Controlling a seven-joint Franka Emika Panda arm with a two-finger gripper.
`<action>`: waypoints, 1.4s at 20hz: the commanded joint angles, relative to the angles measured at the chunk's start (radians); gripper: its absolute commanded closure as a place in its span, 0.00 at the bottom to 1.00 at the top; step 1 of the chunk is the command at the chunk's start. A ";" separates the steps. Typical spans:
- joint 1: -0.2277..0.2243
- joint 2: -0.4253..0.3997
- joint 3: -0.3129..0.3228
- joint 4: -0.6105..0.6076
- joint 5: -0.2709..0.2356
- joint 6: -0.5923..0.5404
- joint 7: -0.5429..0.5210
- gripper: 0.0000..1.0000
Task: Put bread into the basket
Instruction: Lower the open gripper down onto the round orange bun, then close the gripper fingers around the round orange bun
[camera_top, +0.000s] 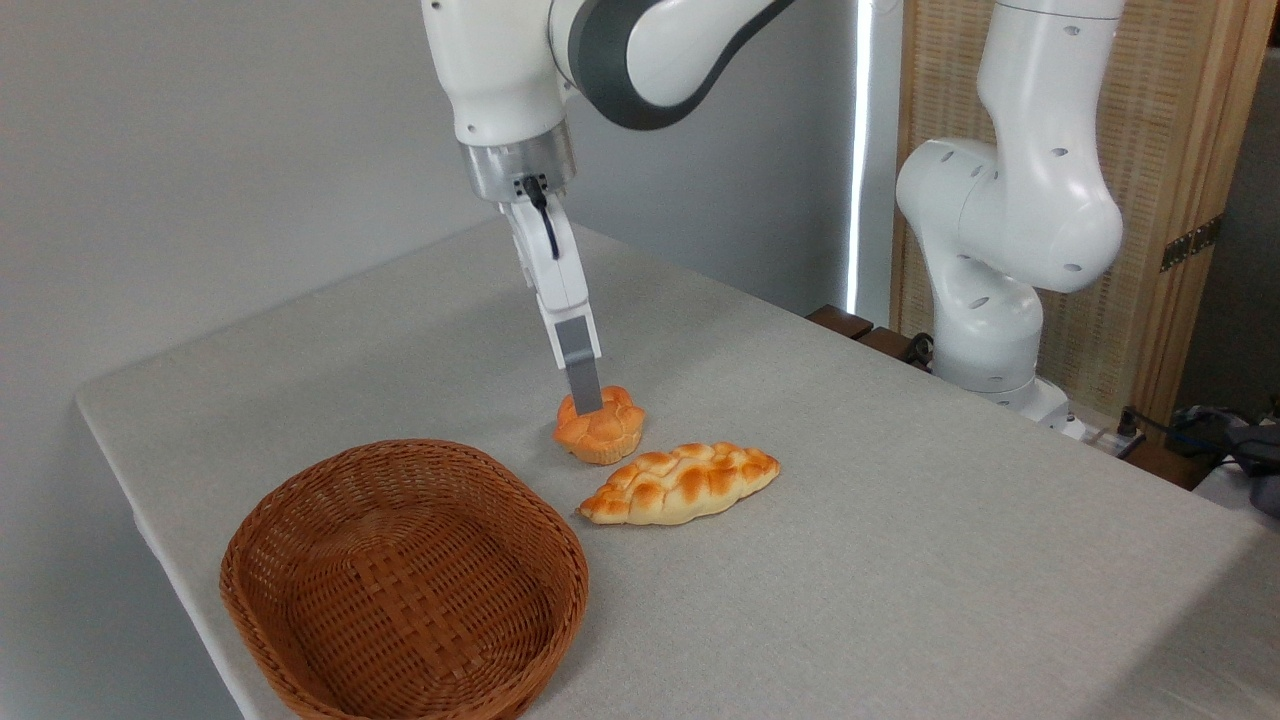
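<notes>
The bread (608, 432), a small orange-golden bun with a lobed top, sits on the grey table just beyond the basket. My gripper (586, 398) comes straight down onto it, seen edge-on. Only one grey finger (581, 375) shows, its tip overlapping the bun's upper left; the other finger is hidden behind it, so the gap between them does not show. The oval brown wicker basket (292, 520) stands empty at the front left of the table, a short way in front and to the left of the bun.
A longer pale-golden braided loaf (682, 483) lies right next to the bun, to its front right. The arm's white base (990, 300) rises at the table's far right edge. The table edge (150, 510) runs close by the basket on the left.
</notes>
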 joint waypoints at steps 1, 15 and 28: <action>-0.007 -0.024 -0.020 -0.070 -0.017 0.061 0.034 0.00; -0.007 -0.012 -0.049 -0.164 -0.003 0.176 0.037 0.04; -0.006 -0.001 -0.047 -0.163 -0.005 0.178 0.071 0.47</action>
